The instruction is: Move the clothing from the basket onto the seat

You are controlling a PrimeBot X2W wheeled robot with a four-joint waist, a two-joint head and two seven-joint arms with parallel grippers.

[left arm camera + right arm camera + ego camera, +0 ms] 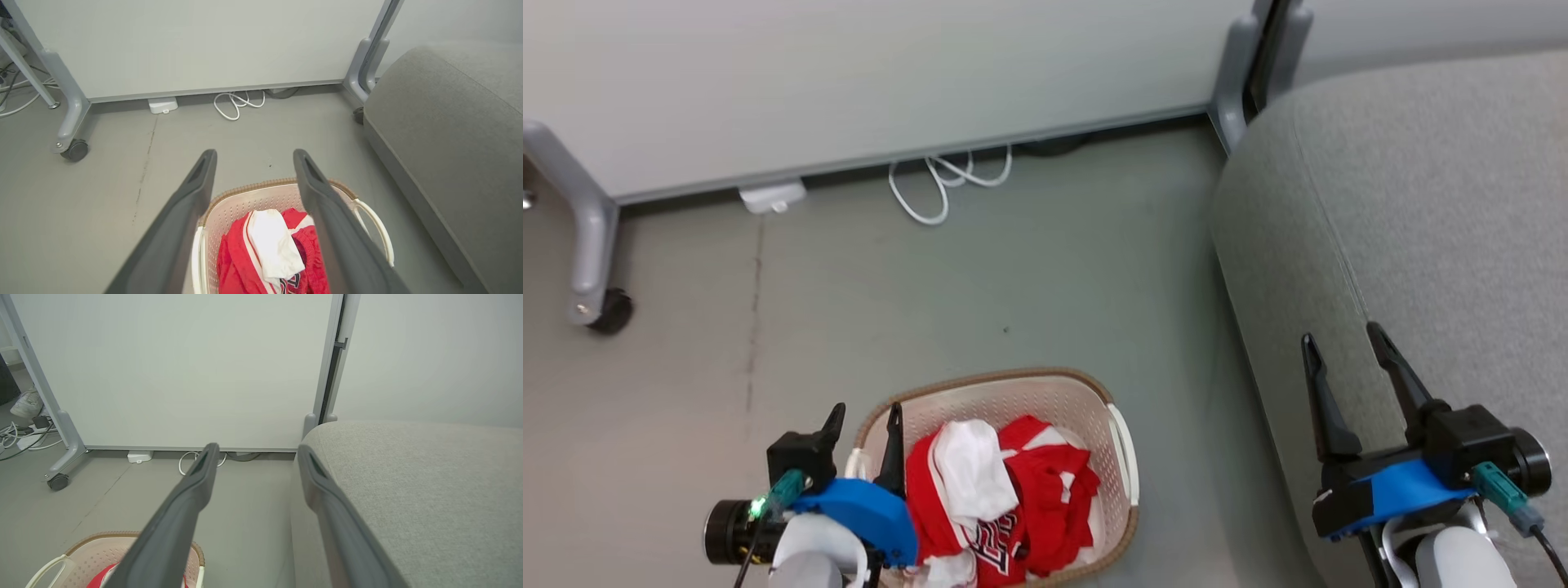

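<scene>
In the head view, the basket (1013, 377) stands on the floor (1013, 269) near the bottom edge. It is just beside the seat (1421, 204), with a strip of floor between them. The clothing (1045, 490) lies heaped inside the basket, none of it on the seat yet. The left gripper (866, 408) hangs at the basket's left rim with its jaws parted and nothing between them. The right gripper (1341, 333) hovers over the near part of the seat, its jaws likewise spread and empty.

The left wrist view looks down between that gripper's two fingers into the basket. A white fabric part (273, 245) lies on top of the red folds, raised a little above them.

In the right wrist view the released fingers frame the floor and the seat's rounded edge. A corner of the basket with a sliver of red shows at the lower left.

The garments look light, limp and rather slick, so they will probably sag and trail from wherever they are pinched. A raised fold makes the likeliest hold, either the white part or the bunched red ridge beside it. The jaws would need to close deep enough to catch several layers. A shallow pinch may slip off. Tangled pieces may also come up together or drag over the rim.
</scene>
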